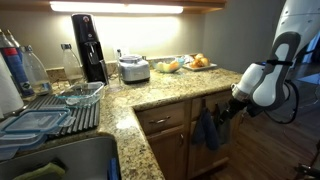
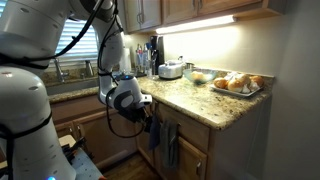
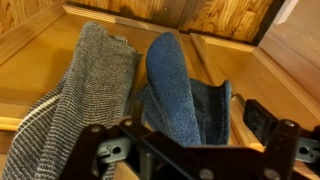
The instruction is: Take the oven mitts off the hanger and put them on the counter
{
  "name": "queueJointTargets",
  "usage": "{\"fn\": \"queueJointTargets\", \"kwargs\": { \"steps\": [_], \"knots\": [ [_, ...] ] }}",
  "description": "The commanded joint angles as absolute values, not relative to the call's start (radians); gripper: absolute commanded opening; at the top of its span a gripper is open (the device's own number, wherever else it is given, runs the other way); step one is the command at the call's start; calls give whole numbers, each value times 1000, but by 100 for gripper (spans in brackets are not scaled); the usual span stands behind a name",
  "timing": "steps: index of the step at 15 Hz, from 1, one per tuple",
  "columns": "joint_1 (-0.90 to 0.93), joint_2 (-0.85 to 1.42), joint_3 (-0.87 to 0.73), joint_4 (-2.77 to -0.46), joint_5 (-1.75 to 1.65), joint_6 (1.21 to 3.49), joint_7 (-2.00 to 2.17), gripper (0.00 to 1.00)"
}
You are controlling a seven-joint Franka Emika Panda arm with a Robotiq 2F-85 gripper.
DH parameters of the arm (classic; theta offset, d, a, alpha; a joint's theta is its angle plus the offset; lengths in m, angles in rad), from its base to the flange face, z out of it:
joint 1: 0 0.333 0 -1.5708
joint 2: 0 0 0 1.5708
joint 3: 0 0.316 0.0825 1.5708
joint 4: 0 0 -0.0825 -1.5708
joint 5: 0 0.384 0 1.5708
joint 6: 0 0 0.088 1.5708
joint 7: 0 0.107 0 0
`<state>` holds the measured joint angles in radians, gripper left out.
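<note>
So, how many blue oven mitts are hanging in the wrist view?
1: one blue mitt in the middle; the darker blue just right is part of it. Others may be hidden.

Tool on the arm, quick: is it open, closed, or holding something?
Tool: open, holding nothing; the blue oven mitt hangs right before it.

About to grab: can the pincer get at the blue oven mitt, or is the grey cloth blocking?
Probably yes: the open pincer faces the blue oven mitt squarely; the grey knitted cloth hangs beside it, not across.
</note>
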<state>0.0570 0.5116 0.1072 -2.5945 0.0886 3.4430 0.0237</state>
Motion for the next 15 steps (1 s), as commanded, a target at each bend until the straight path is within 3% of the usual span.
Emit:
{"fn": "queueJointTargets", "kwargs": {
  "steps": [1,15],
  "knots": [
    [9,575,135,-2535,46,3478,61,100],
    [-67,756,180,-2336,7,3467,50,100]
  ]
}}
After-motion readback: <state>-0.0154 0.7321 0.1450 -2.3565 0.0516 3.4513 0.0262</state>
